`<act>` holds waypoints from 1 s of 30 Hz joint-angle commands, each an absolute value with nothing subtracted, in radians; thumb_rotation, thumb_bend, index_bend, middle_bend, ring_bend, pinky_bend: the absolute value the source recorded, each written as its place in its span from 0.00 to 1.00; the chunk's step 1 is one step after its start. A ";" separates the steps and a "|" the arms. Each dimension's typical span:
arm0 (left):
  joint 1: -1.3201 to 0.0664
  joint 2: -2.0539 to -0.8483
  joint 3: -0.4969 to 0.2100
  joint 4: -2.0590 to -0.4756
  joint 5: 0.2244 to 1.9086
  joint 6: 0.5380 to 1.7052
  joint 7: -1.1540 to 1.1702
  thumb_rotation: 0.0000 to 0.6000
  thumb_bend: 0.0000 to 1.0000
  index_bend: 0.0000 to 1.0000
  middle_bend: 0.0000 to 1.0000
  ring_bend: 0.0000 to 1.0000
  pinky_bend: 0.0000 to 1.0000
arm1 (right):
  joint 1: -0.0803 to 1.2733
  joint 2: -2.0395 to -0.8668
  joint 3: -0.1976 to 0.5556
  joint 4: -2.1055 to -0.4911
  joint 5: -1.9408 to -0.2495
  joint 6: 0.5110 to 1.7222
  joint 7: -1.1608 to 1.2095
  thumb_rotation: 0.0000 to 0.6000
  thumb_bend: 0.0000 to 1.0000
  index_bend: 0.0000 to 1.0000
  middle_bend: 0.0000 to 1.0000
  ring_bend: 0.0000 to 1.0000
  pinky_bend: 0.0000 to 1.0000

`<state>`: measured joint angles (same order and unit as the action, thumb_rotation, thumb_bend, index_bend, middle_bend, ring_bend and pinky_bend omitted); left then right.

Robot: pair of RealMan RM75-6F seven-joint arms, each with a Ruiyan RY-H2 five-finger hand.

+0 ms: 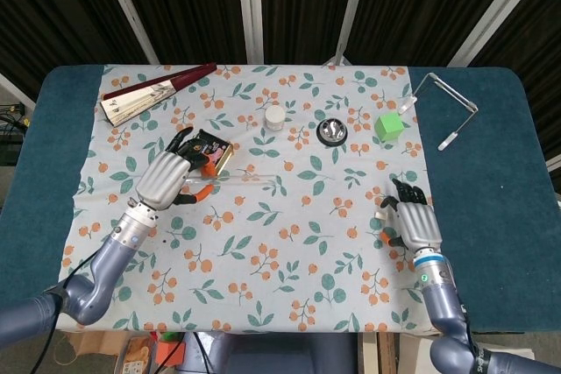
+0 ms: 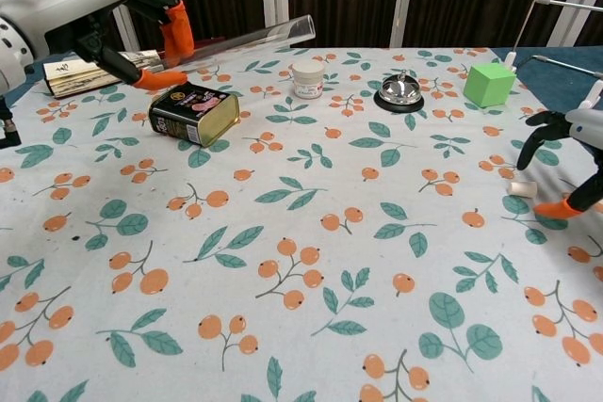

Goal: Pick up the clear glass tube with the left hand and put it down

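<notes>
The clear glass tube (image 1: 250,181) is pinched between the orange-tipped fingers of my left hand (image 1: 165,179) and hangs above the cloth, over the dark tin. In the chest view the tube (image 2: 254,37) slants up to the right from my left hand (image 2: 113,16) at the upper left. My right hand (image 1: 414,222) hovers low over the right side of the cloth, fingers spread and holding nothing. In the chest view my right hand (image 2: 570,152) is beside a small white cylinder (image 2: 521,189).
A dark tin (image 2: 193,112) lies under the tube. A white jar (image 2: 307,78), a metal bell (image 2: 399,91) and a green cube (image 2: 488,84) line the back. A folded fan (image 1: 149,94) lies at the back left, a wire frame (image 1: 443,107) at the back right.
</notes>
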<state>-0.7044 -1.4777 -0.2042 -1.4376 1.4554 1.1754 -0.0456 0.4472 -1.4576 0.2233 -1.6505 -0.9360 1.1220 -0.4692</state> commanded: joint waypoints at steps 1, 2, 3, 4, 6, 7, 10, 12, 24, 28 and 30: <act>-0.708 -1.474 -0.205 -1.439 1.459 1.174 -0.050 1.00 0.63 0.65 0.69 0.20 0.05 | 0.461 -1.482 0.229 -1.616 -0.922 1.129 -0.475 1.00 0.28 0.41 0.04 0.00 0.00; -0.709 -1.472 -0.204 -1.439 1.462 1.174 -0.051 1.00 0.63 0.65 0.69 0.20 0.05 | 0.464 -1.488 0.231 -1.605 -0.916 1.131 -0.474 1.00 0.27 0.41 0.04 0.00 0.00; -0.710 -1.470 -0.205 -1.439 1.464 1.174 -0.053 1.00 0.63 0.65 0.69 0.20 0.05 | 0.466 -1.493 0.232 -1.595 -0.911 1.132 -0.472 1.00 0.27 0.43 0.05 0.00 0.01; -0.710 -1.469 -0.205 -1.439 1.464 1.174 -0.055 1.00 0.63 0.65 0.69 0.20 0.05 | 0.467 -1.496 0.234 -1.587 -0.909 1.134 -0.471 1.00 0.28 0.43 0.06 0.00 0.02; -0.711 -1.466 -0.208 -1.439 1.464 1.176 -0.059 1.00 0.63 0.65 0.69 0.20 0.05 | 0.469 -1.507 0.236 -1.563 -0.910 1.142 -0.461 1.00 0.28 0.45 0.07 0.00 0.04; -0.711 -1.465 -0.208 -1.438 1.464 1.176 -0.060 1.00 0.63 0.65 0.69 0.20 0.05 | 0.469 -1.510 0.236 -1.557 -0.912 1.143 -0.457 1.00 0.28 0.45 0.07 0.00 0.04; -0.711 -1.464 -0.209 -1.436 1.462 1.178 -0.064 1.00 0.63 0.65 0.69 0.20 0.05 | 0.471 -1.518 0.232 -1.532 -0.916 1.145 -0.452 1.00 0.27 0.46 0.07 0.00 0.04; -0.711 -1.463 -0.208 -1.434 1.460 1.177 -0.066 1.00 0.63 0.65 0.69 0.20 0.05 | 0.473 -1.522 0.231 -1.522 -0.914 1.143 -0.448 1.00 0.27 0.47 0.08 0.00 0.04; -0.716 -1.470 -0.205 -1.421 1.462 1.175 -0.074 1.00 0.63 0.65 0.69 0.20 0.05 | 0.483 -1.534 0.231 -1.503 -0.911 1.143 -0.436 1.00 0.28 0.52 0.10 0.00 0.04; -0.718 -1.472 -0.205 -1.418 1.461 1.175 -0.075 1.00 0.63 0.65 0.69 0.20 0.05 | 0.485 -1.538 0.228 -1.498 -0.907 1.141 -0.436 1.00 0.28 0.52 0.10 0.00 0.04; -0.718 -1.473 -0.204 -1.416 1.462 1.174 -0.075 1.00 0.63 0.65 0.69 0.20 0.05 | 0.486 -1.541 0.228 -1.494 -0.906 1.139 -0.434 1.00 0.28 0.52 0.10 0.00 0.04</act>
